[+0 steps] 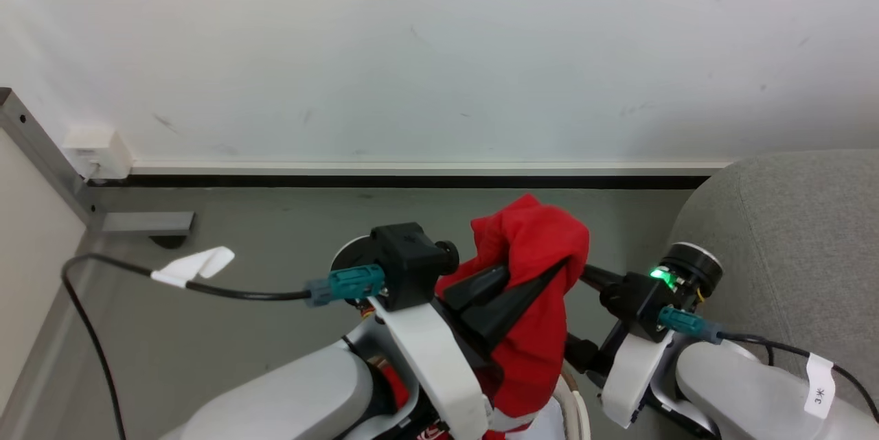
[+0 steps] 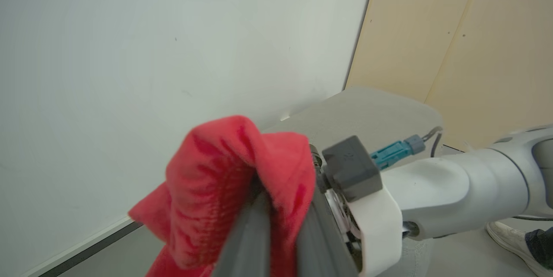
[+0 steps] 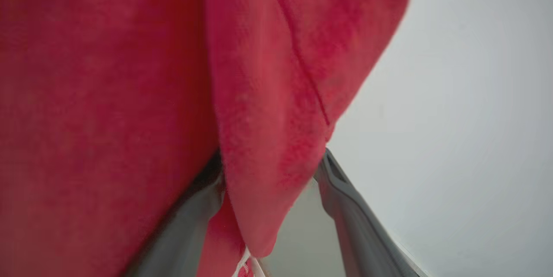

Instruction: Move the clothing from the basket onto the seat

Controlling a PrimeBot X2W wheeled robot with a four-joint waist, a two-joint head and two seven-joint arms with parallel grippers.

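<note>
left claw (image 1: 539,270) gripping raised clothing (image 1: 532,234), seat (image 1: 790,220) edge near right

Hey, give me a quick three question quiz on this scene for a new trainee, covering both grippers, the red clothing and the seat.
1. True or false: the left gripper is shut on the clothing.
2. Pick one. In the head view, the seat lies on the robot's: A) left, B) right, C) directly ahead.
3. Fill the gap: the right gripper has its jaws ____, with a red fold hanging between them.
Key: 1 true; 2 B; 3 open.
</note>
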